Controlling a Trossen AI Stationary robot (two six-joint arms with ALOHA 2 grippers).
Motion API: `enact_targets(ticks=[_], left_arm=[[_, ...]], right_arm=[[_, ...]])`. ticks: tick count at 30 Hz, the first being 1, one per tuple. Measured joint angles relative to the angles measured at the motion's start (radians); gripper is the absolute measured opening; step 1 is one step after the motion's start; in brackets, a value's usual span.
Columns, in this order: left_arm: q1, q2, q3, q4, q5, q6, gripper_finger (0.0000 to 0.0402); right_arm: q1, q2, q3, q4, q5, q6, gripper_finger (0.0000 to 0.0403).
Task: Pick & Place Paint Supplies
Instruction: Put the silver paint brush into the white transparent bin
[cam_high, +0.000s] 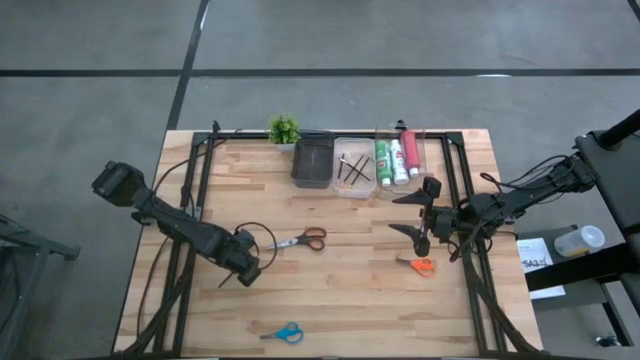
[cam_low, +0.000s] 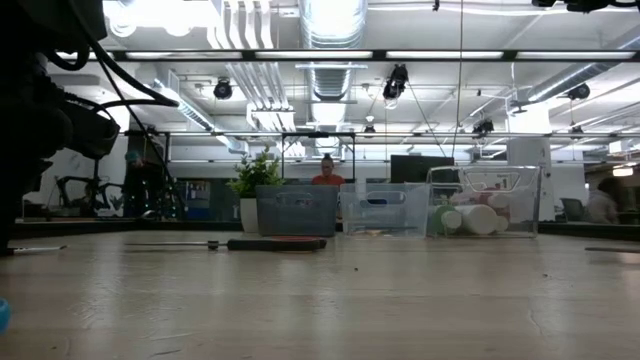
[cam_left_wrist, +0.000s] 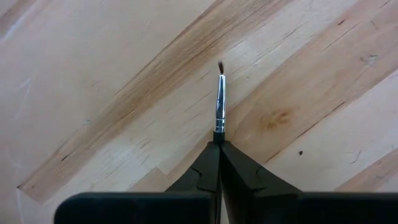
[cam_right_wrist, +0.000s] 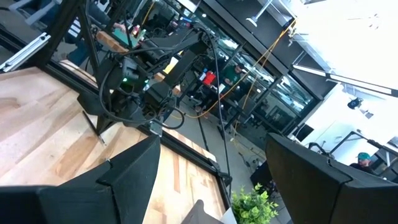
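Note:
My left gripper (cam_high: 243, 266) is over the near left part of the table, shut on a thin brush (cam_left_wrist: 219, 106). Its metal ferrule and dark bristle tip stick out past the fingertips. My right gripper (cam_high: 410, 214) is open and empty over the right middle of the table, just far of the orange-handled scissors (cam_high: 423, 265), which lie flat. Red-handled scissors (cam_high: 302, 240) lie flat at the middle, and blue-handled scissors (cam_high: 287, 333) at the near edge. Several paint tubes (cam_high: 397, 158) lie in a clear bin at the far edge, and dark brushes (cam_high: 353, 170) in the clear bin beside it. My left gripper pinches the brush between its two fingertips, just behind the metal ferrule (cam_left_wrist: 219, 127). The handle sticks out on the other side of the fingers. The brush runs across the fingers at a slant, bristle tip (cam_left_wrist: 220, 66) pointing away from them over the wood. Whether the tip touches the table, I cannot tell.
A dark bin (cam_high: 312, 163) stands left of the clear bins at the far edge, and a small green potted plant (cam_high: 284, 128) stands to the left of it. Black frame rails (cam_high: 196, 190) run along the table's left, right and far sides. The red-handled scissors lie between the two grippers.

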Motion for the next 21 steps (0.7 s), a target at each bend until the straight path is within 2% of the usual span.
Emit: enact_targets(ticks=[21], left_arm=[[0.0,-0.017,-0.001,-0.003,-0.01,0.0,0.0012]], right_arm=[[0.0,0.0,0.0,0.0,0.0,0.004,0.0288]])
